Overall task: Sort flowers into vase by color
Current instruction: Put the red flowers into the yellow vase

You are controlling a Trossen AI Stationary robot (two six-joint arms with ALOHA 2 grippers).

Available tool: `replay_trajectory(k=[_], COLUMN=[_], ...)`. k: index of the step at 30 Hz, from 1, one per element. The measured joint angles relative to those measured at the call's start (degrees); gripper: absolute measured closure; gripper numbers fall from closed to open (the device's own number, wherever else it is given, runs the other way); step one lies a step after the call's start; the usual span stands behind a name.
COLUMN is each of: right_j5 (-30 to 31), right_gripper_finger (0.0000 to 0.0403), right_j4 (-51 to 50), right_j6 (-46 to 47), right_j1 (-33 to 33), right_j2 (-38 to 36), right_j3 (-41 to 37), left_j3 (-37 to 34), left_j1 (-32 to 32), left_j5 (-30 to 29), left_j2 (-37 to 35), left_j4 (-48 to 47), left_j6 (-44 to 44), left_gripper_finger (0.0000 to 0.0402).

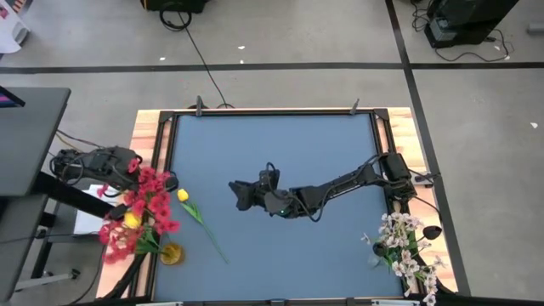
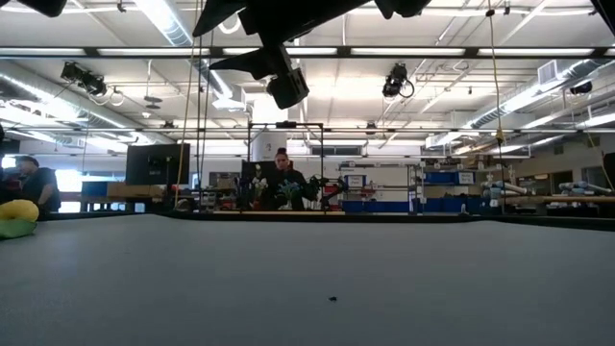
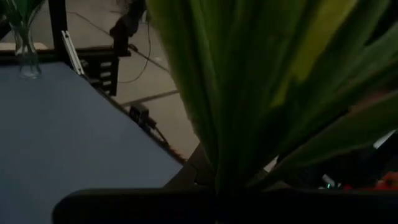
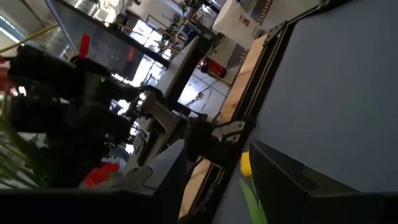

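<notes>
My left gripper [image 1: 134,170] is shut at the table's left edge, beside a bunch of red flowers [image 1: 151,202] with a yellow bud [image 1: 132,219] among them. Broad green leaves [image 3: 249,93] fill its wrist view and rise from its dark fingers. A yellow tulip [image 1: 183,195] lies flat on the blue mat, its stalk running toward the near edge; its bud also shows in the right wrist view [image 4: 246,163]. White flowers [image 1: 406,248] stand in a vase at the near right. My right gripper [image 1: 238,194] hangs open and empty over the mat's middle, pointing left toward the tulip. My left gripper is shut on a green-leaved flower stalk: the leaves' lower ends [image 3: 219,177] run together right at the fingers. The fingers lie in shadow, so the exact place of contact and the kind of hold do not show. The leaves stand out ahead of the gripper, clear of the mat.
An amber vase [image 1: 171,253] stands near the mat's near left corner. A clear vase [image 3: 26,53] shows far off in the left wrist view. A black frame and wooden boards [image 1: 146,136] edge the mat. A person [image 2: 283,178] sits beyond the far edge.
</notes>
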Motion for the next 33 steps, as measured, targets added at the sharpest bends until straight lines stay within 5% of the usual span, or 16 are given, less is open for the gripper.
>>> replay_trajectory(k=[19,33], right_j5=[1.5,-5.7], right_gripper_finger=[0.022,0.0217], right_j4=[-0.2,-0.8], right_j6=[1.0,4.3], right_j1=[2.8,3.0], right_j2=[0.0,0.0], right_j3=[0.0,0.0], left_j3=[-7.0,-7.1], left_j1=[-6.6,-14.0], left_j5=[0.2,4.6], left_j2=[-0.3,0.2], left_j4=[5.9,6.0], left_j6=[0.4,-3.5], left_gripper_finger=[0.0394,0.0298])
